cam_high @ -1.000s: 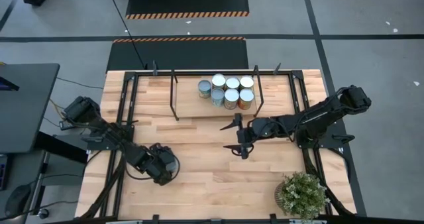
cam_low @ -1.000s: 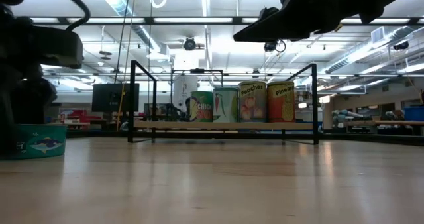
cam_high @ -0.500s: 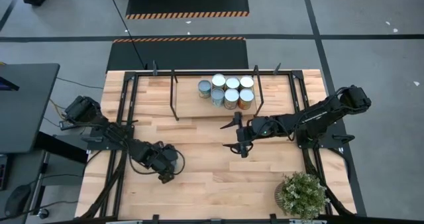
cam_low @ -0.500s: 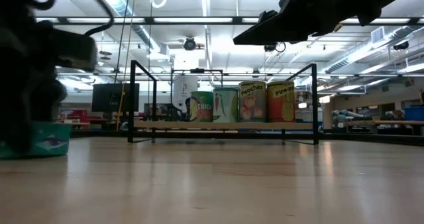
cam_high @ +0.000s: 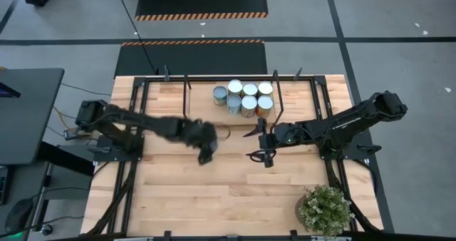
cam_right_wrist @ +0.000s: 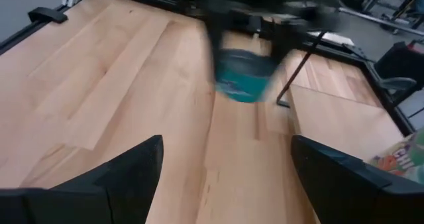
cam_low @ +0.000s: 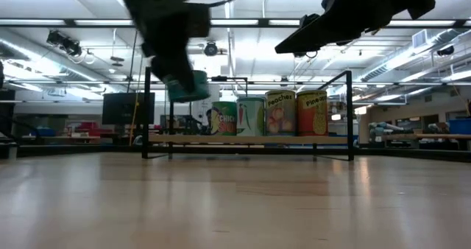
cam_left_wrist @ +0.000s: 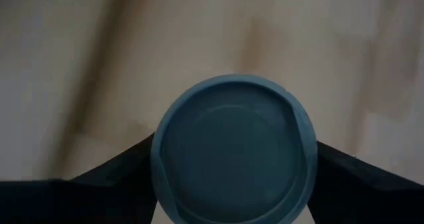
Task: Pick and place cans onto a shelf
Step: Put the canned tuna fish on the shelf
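Note:
My left gripper (cam_high: 206, 151) is shut on a low teal can with a blue-grey top (cam_left_wrist: 232, 151), above the middle of the table and in front of the shelf. The can also shows in the low view (cam_low: 188, 85) and in the right wrist view (cam_right_wrist: 244, 75). The shelf (cam_high: 206, 116), a light-wood board in a black frame, stands at the far edge. Several cans (cam_high: 244, 98) stand on its right part, and they also show in the low view (cam_low: 268, 113). My right gripper (cam_high: 256, 142) is open and empty, right of the held can. My left gripper pinches the teal can's round side wall (cam_left_wrist: 158, 168) between its two fingers (cam_left_wrist: 122, 171), one on each side. The fingers come from above, pointing down. The can hangs below them, lifted well clear of the table, its top toward the wrist.
A potted plant (cam_high: 325, 209) stands at the near right corner. The shelf's black posts (cam_low: 148, 113) rise at its ends. The shelf's left part (cam_high: 167, 105) and the near tabletop (cam_high: 228, 198) are bare wood.
My left gripper has lifted the teal can off the table's near left part. It has carried the can up and toward the right and far edge, in front of the shelf. My right gripper has shifted slightly toward the right and stays open.

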Action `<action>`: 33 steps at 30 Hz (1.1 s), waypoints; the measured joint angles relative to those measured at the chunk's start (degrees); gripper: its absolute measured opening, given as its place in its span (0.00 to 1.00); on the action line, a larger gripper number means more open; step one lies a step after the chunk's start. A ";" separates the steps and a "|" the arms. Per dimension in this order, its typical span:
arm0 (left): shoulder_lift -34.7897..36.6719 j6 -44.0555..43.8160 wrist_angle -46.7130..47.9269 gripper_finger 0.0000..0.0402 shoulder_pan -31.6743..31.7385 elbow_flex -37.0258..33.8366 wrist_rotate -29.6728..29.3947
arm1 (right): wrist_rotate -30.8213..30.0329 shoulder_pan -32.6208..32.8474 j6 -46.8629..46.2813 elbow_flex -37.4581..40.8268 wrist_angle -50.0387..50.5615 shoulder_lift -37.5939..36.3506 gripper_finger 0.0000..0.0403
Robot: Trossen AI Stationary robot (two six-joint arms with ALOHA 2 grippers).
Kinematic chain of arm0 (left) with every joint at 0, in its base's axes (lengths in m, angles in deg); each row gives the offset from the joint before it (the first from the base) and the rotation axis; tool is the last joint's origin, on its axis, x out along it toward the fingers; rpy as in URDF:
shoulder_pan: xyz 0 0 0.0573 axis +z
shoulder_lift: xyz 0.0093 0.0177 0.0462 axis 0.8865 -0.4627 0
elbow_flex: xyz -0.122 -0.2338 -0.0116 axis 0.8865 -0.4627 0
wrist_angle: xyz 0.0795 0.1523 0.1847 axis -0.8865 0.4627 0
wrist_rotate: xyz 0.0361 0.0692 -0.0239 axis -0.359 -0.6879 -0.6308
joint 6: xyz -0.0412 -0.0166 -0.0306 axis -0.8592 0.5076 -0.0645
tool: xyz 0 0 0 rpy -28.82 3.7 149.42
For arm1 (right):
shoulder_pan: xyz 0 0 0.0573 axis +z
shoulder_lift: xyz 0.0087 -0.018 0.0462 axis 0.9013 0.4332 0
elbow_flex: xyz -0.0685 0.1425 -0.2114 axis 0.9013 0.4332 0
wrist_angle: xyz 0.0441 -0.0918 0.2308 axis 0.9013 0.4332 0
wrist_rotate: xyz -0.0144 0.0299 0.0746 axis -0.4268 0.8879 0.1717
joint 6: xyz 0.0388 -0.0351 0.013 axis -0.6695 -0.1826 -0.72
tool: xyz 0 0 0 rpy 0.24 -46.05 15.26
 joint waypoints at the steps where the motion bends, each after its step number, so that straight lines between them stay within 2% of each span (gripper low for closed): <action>1: -0.62 2.23 1.38 0.74 1.90 1.80 0.06 | 0.34 0.00 -0.19 0.00 0.10 0.03 0.84; 5: -5.45 10.19 5.90 0.74 8.26 10.20 1.58 | 0.17 0.00 -0.13 0.02 -0.30 1.01 0.84; 9: -11.06 17.50 10.65 0.74 13.07 15.59 3.19 | 0.05 0.00 0.09 0.00 -0.43 1.20 0.84; 15: -16.36 23.44 10.67 0.74 19.86 16.13 6.05 | -1.74 -0.06 -0.57 0.12 0.51 1.18 0.84; 20: -18.58 25.57 7.80 0.74 23.49 16.13 6.25 | -2.54 -0.45 -0.97 2.89 -1.74 1.20 0.84; 27: -18.71 26.43 4.71 0.74 26.57 16.13 5.98 | -2.94 -1.79 -1.23 5.98 -6.64 -0.48 0.84; 33: -19.45 26.22 1.36 0.74 27.10 16.17 6.00 | -2.91 -1.95 -2.78 7.56 -6.40 -1.39 0.84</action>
